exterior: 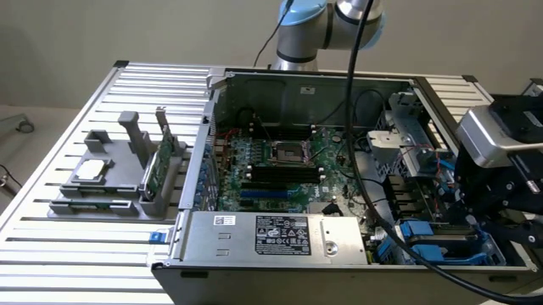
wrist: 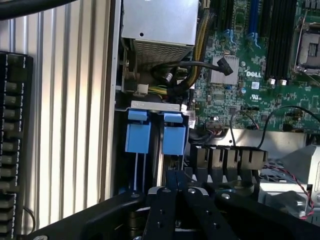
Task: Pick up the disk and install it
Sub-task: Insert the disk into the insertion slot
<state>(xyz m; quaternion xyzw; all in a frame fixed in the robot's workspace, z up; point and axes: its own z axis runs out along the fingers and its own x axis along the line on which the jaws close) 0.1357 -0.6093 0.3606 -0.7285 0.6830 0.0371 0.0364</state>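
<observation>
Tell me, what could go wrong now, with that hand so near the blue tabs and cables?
The shut hand sits right at the blue-railed disk; if slightly off line, it could jam or scrape the disk.
Black cables loop close by and could snag.
The motherboard lies just alongside; a slip might strike it.

Silver-blue arm (exterior: 344, 22), black tool (wrist: 176, 176)
</observation>
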